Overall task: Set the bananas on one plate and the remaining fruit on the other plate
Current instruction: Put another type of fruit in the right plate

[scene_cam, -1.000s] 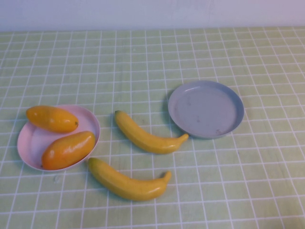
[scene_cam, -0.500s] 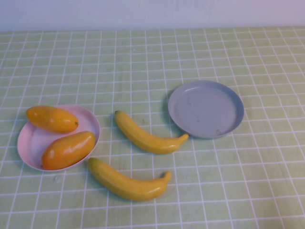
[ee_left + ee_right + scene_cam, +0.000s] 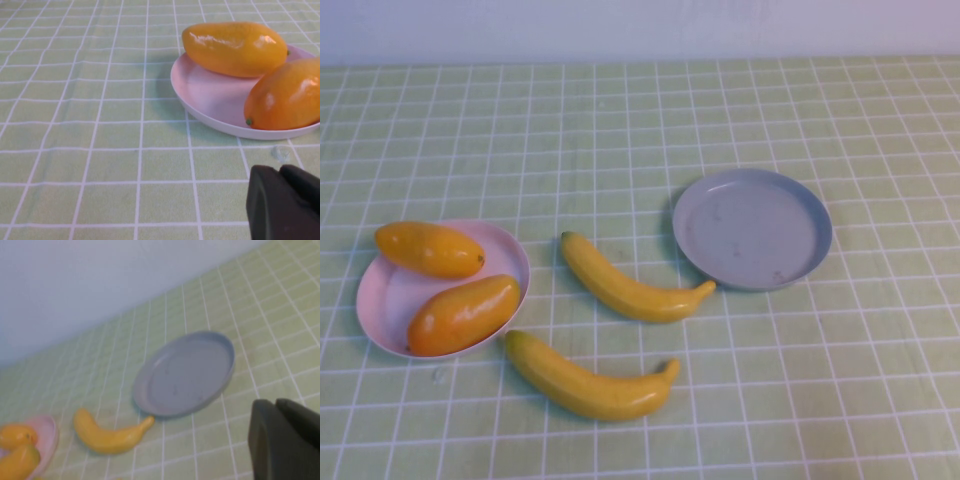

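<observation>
Already, both mangoes (image 3: 445, 290) sit on the pink plate (image 3: 385, 295) at left. Two bananas (image 3: 610, 335) lie on the tabletop (image 3: 640, 120) between plates, awaiting the empty grey plate (image 3: 752, 228). Left gripper (image 3: 285, 202) hangs near the pink plate, right gripper (image 3: 285, 440) near the grey; both look closed and empty.

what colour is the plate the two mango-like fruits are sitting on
Pale pink plate, clearest in the left wrist view, with the left gripper beside it.
</observation>
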`<state>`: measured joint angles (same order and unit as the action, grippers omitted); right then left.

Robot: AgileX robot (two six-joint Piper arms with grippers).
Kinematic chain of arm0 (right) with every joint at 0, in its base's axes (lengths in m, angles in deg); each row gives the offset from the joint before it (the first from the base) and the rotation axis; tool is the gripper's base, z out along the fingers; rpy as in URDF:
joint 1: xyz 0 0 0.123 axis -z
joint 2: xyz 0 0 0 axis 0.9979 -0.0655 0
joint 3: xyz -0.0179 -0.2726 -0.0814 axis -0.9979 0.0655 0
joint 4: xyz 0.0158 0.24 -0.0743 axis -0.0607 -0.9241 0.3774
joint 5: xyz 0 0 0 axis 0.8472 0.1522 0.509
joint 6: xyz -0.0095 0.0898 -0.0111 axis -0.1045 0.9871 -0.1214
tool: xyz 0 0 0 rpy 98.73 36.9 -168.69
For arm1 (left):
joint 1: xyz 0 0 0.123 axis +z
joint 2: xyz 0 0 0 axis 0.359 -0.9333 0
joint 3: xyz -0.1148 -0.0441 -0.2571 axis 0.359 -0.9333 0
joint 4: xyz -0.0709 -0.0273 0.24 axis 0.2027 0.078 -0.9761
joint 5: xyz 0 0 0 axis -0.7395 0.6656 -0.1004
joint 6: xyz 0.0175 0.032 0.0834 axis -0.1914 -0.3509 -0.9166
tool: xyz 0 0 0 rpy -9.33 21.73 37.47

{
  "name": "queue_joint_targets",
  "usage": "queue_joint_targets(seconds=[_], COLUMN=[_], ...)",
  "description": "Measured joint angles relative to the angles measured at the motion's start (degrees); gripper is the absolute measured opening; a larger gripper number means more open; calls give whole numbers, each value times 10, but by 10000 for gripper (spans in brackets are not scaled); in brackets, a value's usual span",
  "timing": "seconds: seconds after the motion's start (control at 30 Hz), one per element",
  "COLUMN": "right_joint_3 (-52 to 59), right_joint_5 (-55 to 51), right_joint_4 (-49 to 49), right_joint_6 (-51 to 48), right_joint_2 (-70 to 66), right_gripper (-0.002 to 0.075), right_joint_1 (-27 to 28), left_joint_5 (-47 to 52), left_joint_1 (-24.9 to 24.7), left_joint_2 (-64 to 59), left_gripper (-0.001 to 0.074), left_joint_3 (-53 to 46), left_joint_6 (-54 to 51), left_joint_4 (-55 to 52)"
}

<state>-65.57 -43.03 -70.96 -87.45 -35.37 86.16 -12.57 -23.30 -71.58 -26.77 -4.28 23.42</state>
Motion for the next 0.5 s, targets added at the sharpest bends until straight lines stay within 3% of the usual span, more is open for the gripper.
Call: queue_joint_targets(seconds=[0.23, 0.5], right_joint_3=[-149, -255], right_joint_5=[-147, -223], right_joint_4=[64, 71], right_joint_6=[-69, -162], right_joint_2=[-195, -397], right_gripper=[-17, -17], right_joint_1=[0, -16], left_joint_5=[0, 0], left_joint_1=[0, 0], left_joint_2=[0, 0], left_gripper=[4, 4], left_joint_3=[0, 0], left_joint_6=[0, 0], left_joint_4=[0, 0])
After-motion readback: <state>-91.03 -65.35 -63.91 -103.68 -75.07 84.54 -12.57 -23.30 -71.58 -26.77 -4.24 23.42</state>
